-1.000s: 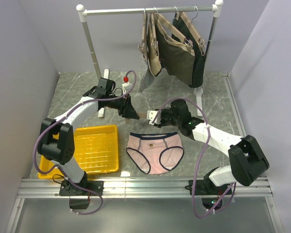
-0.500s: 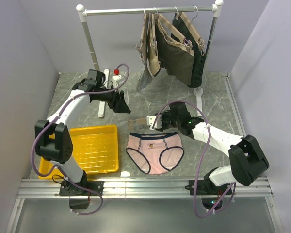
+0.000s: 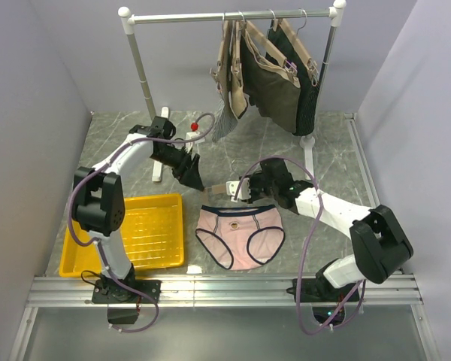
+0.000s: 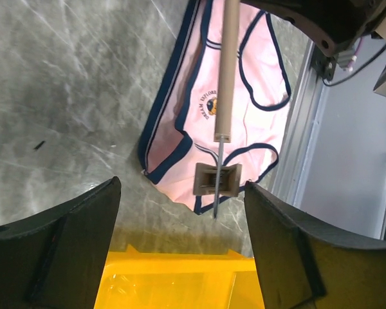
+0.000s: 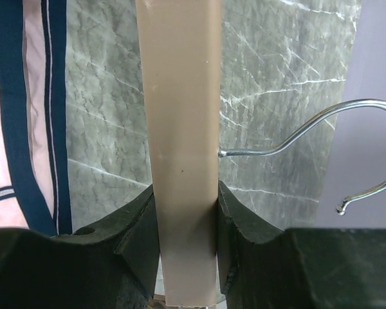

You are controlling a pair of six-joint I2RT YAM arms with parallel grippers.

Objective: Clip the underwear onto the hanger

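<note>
The pale pink underwear with navy edging lies flat on the marble floor in front of the arms. My right gripper is shut on the tan hanger and holds its bar just above the waistband. In the right wrist view the bar sits between my fingers, with the silver hook to the right. My left gripper is open and empty beside the hanger's left end. In the left wrist view the end clip hangs over the underwear, between and beyond my spread fingers.
A yellow tray lies at the front left, close under the left gripper. A clothes rack stands at the back with several tan hangers carrying dark olive garments. Its foot stands behind the right arm.
My left arm swung back to the left, then came forward and right again, and its open gripper is now near the hanger's left clip. The right gripper has kept hold of the hanger, barely moving.
</note>
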